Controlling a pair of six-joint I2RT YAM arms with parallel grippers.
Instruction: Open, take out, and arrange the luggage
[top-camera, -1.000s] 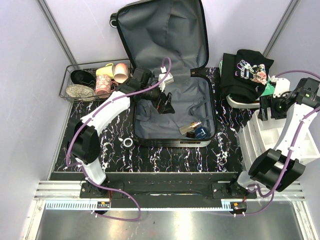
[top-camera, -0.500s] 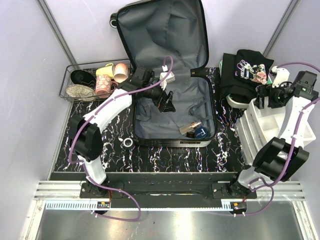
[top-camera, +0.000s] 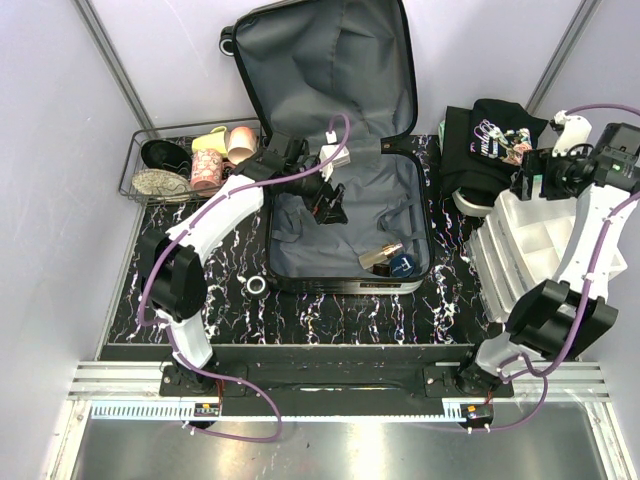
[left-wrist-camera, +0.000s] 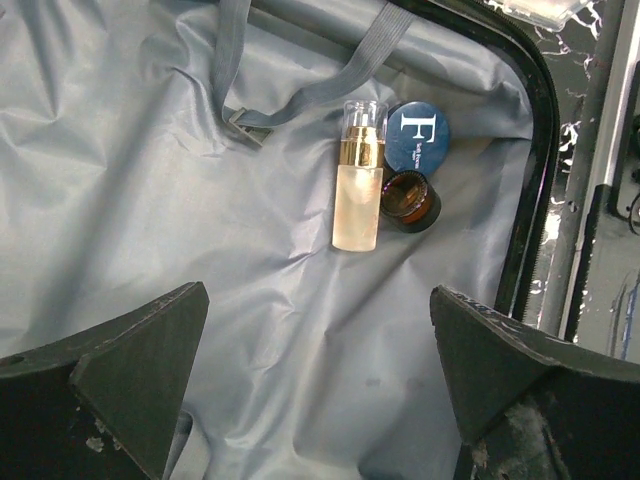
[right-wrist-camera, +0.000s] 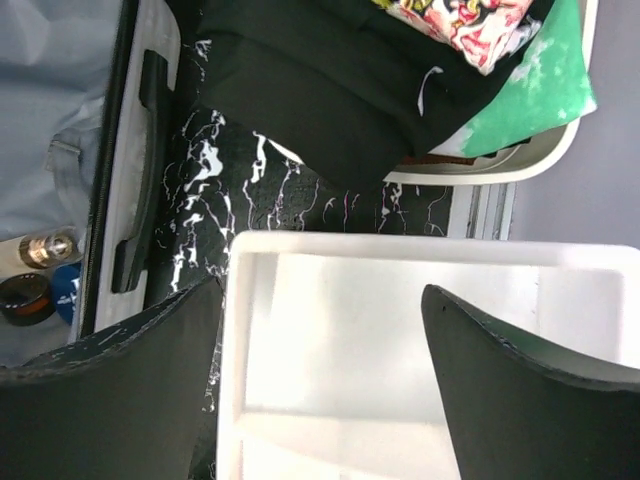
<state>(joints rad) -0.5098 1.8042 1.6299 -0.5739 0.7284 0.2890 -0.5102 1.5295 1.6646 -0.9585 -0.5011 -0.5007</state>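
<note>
The suitcase (top-camera: 320, 70) lies open mid-table, unpacking in hand. The left gripper (left-wrist-camera: 315, 300), above its spray bottle (left-wrist-camera: 358, 185), and the right gripper (right-wrist-camera: 322, 292) are spread empty; a descent onto the bottle is needed.

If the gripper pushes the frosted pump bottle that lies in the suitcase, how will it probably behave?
The frosted pump bottle lies on its side and looks round, so it probably rolls. Its smooth surface may slip when gripped.

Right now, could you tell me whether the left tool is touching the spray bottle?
Apart: the left wrist view shows bare grey lining between the spray bottle and the open left tool.
</note>
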